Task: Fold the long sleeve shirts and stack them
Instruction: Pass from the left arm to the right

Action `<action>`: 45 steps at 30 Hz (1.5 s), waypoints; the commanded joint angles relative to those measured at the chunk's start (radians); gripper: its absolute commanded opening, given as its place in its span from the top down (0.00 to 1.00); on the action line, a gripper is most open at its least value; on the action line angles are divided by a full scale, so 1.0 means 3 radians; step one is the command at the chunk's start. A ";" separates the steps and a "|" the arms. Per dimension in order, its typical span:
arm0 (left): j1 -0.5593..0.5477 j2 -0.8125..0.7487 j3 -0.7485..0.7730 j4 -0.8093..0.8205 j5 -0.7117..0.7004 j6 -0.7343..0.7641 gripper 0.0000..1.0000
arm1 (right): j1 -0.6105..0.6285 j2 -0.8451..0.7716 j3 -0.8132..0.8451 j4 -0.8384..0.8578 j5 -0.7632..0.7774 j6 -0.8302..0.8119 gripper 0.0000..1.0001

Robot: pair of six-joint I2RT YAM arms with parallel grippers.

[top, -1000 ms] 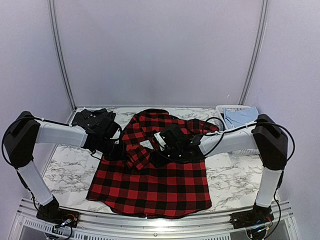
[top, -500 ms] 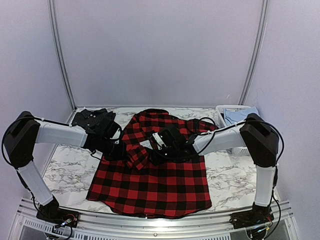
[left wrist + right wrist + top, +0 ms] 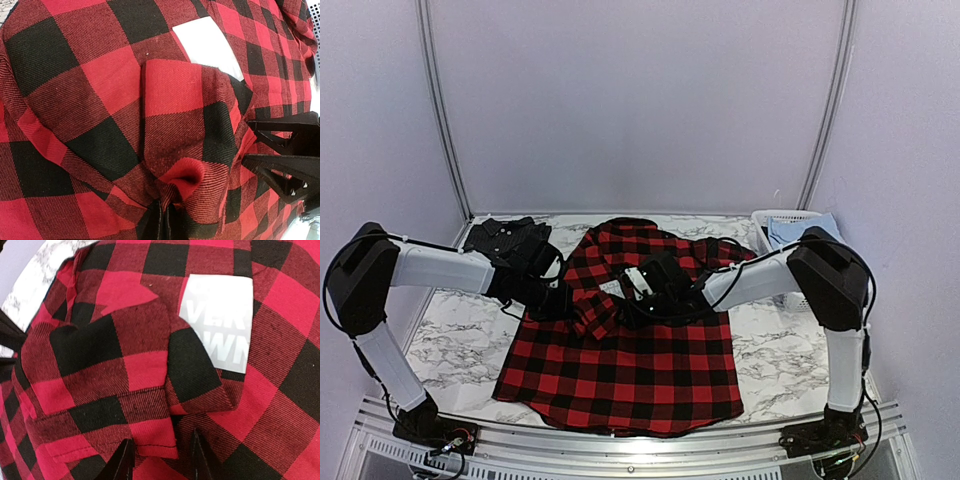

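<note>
- A white basket (image 3: 782, 216) stands at the upper right of the top view, on the far corner of the marble surface (image 3: 450, 340). A light blue cloth (image 3: 802, 234) lies in it.
- The plaid shirt (image 3: 620, 370), red and black, lies spread out in the middle of the surface. Its bottom edge is toward the lower part of the frame.
- The dark shirt (image 3: 503, 238) lies in a small heap at the upper left. It is just beside the plaid shirt and well apart from the basket.
- The left fingers (image 3: 163, 226) are closed tight on a bunched-up fold of the plaid shirt. They show at the bottom middle of the left wrist view.
- The right fingers (image 3: 630, 297) stand a little apart. In the right wrist view they are at the bottom of the frame, one on each side of the edge of a folded-over piece of the plaid shirt. The cloth lies between them, and they are not pinching it.
- A white patch (image 3: 217, 322) with block letters sits at the upper right of the right wrist view. The folded-over piece covers part of it.
- Both pairs of fingers are near each other, over the upper middle of the plaid shirt.
</note>
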 commanded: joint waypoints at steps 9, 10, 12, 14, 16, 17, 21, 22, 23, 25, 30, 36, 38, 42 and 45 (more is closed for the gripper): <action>-0.0010 -0.0136 0.0008 -0.0045 0.0056 0.0050 0.97 | -0.0031 0.0038 0.0111 0.0161 -0.0198 0.0036 0.92; -0.0011 -0.0142 0.0011 -0.0045 0.0068 0.0056 0.97 | -0.0028 0.0011 0.0106 0.0155 -0.0186 0.0035 0.96; -0.0014 -0.0155 0.0014 -0.0045 0.0077 0.0064 0.97 | -0.0030 -0.0057 0.0085 0.0149 -0.0170 0.0036 1.00; -0.0014 -0.0164 0.0014 -0.0046 0.0087 0.0068 0.97 | -0.0029 -0.0095 0.0084 0.0121 -0.0164 0.0019 1.00; -0.0015 -0.0165 0.0022 -0.0045 0.0101 0.0077 0.97 | -0.0027 -0.0134 0.0099 0.0082 -0.0159 0.0000 1.00; -0.0015 -0.0167 0.0027 -0.0048 0.0109 0.0083 0.97 | -0.0030 -0.0161 0.0101 0.0069 -0.0154 -0.0011 1.00; -0.0015 -0.0189 0.0044 -0.0049 0.0125 0.0102 0.96 | -0.0021 -0.0257 0.0092 0.0080 -0.0143 -0.0064 1.00; -0.0015 -0.0198 0.0049 -0.0052 0.0121 0.0108 0.94 | -0.0018 -0.0268 0.0102 0.0063 -0.0134 -0.0083 1.00; -0.0015 -0.0212 0.0056 -0.0048 0.0123 0.0115 0.93 | -0.0018 -0.0274 0.0123 0.0009 -0.0112 -0.0097 1.00; -0.0015 -0.0235 0.0071 -0.0050 0.0126 0.0132 0.90 | -0.0014 -0.0286 0.0158 -0.0071 -0.0013 -0.0105 1.00; -0.0015 -0.0307 0.0090 -0.0051 0.0166 0.0184 0.85 | -0.0025 -0.0328 0.0138 -0.0126 0.0065 0.0024 1.00; -0.0006 -0.0472 0.0005 -0.0071 0.0299 0.0201 0.64 | -0.0007 -0.0427 0.0214 -0.0327 0.0188 -0.0028 1.00; 0.0003 -0.0565 -0.0061 -0.0082 0.0368 0.0197 0.57 | -0.0008 -0.0469 0.0237 -0.0375 0.0203 -0.0053 1.00; 0.0035 -0.0849 -0.0229 -0.0213 0.0393 0.0164 0.46 | -0.0012 -0.0547 0.0308 -0.0496 0.0233 -0.0095 1.00; 0.0042 -0.1084 -0.0393 -0.0359 0.0343 0.0107 0.42 | -0.0016 -0.0619 0.0342 -0.0524 0.0270 -0.0145 1.00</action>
